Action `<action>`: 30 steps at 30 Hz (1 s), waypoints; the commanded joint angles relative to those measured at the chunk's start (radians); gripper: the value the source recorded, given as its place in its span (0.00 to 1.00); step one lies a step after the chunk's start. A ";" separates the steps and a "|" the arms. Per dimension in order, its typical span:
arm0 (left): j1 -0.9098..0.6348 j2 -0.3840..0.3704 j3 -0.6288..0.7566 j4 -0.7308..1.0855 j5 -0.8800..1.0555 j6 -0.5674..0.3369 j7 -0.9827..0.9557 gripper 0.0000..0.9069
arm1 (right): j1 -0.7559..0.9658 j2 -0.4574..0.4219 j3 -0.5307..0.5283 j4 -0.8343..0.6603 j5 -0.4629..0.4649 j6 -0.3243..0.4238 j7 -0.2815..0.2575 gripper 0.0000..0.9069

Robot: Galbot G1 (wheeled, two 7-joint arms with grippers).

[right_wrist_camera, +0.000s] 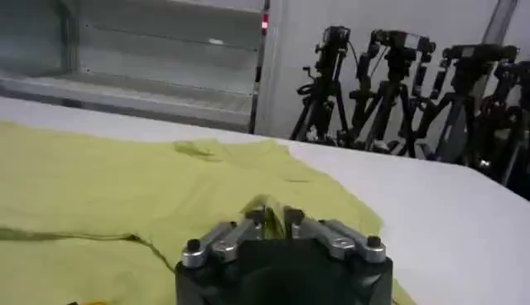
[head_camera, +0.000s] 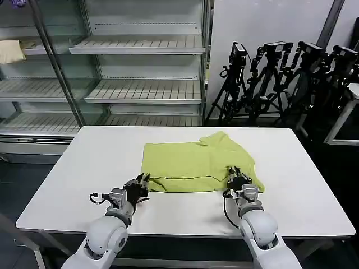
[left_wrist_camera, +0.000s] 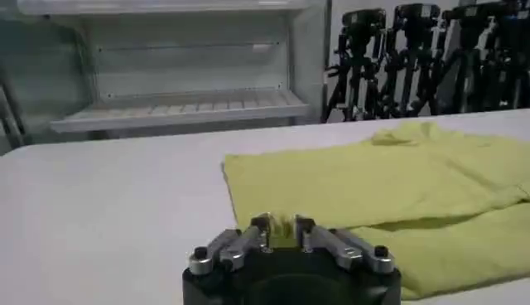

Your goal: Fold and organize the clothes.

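Lime yellow-green T-shirt (head_camera: 193, 165) spread near the middle of the white surface (head_camera: 73, 185), partly folded, with a doubled layer along the near edge and a rumpled bit at the far right corner. Same T-shirt (right_wrist_camera: 108, 191) seen low and close from the left wrist (left_wrist_camera: 373, 186) and from the right wrist.

Left pincer (head_camera: 140, 184) down at the near-left corner of the T-shirt, fingers drawn close together with a pinch of the yellow-green fabric between the tips (left_wrist_camera: 282, 230). Right pincer (head_camera: 238, 178) down on the near-right part of the T-shirt, likewise nearly closed, tips pressed into the cloth and gripping a small fold (right_wrist_camera: 272, 217).

Beyond the surface, empty metal shelves (head_camera: 146, 89) to the left and a row of black tripods (head_camera: 280, 78) against the wall to the right.
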 commanded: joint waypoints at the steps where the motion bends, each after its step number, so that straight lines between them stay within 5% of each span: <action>1: 0.074 -0.003 -0.022 -0.101 0.000 0.001 -0.003 1.00 | -0.102 0.005 0.044 0.094 -0.019 0.099 -0.001 1.00; 10: 0.134 -0.028 -0.027 -0.103 -0.026 0.008 -0.011 1.00 | -0.211 0.001 0.162 0.187 -0.010 0.039 0.016 1.00; 20: 0.072 -0.043 0.006 -0.023 -0.037 0.025 -0.028 1.00 | -0.197 -0.015 0.205 0.107 0.159 -0.108 0.044 1.00; 22: 0.065 -0.044 0.008 -0.013 -0.036 0.023 -0.031 0.74 | -0.188 -0.016 0.201 0.096 0.190 -0.125 0.047 1.00; 24: 0.061 -0.044 0.008 0.000 -0.037 0.022 -0.033 0.21 | -0.184 -0.017 0.195 0.088 0.209 -0.131 0.047 1.00; 25: 0.059 -0.044 0.008 0.005 -0.037 0.021 -0.034 0.07 | -0.181 -0.019 0.190 0.084 0.224 -0.135 0.045 1.00; 26: 0.058 -0.045 0.008 0.011 -0.038 0.020 -0.035 0.03 | -0.180 -0.020 0.186 0.081 0.234 -0.138 0.045 0.93; 29: 0.058 -0.046 0.007 0.018 -0.037 0.020 -0.037 0.03 | -0.176 -0.020 0.178 0.075 0.247 -0.136 0.045 0.08; 30: 0.058 -0.046 0.007 0.020 -0.037 0.021 -0.037 0.03 | -0.175 -0.020 0.177 0.075 0.248 -0.135 0.045 0.02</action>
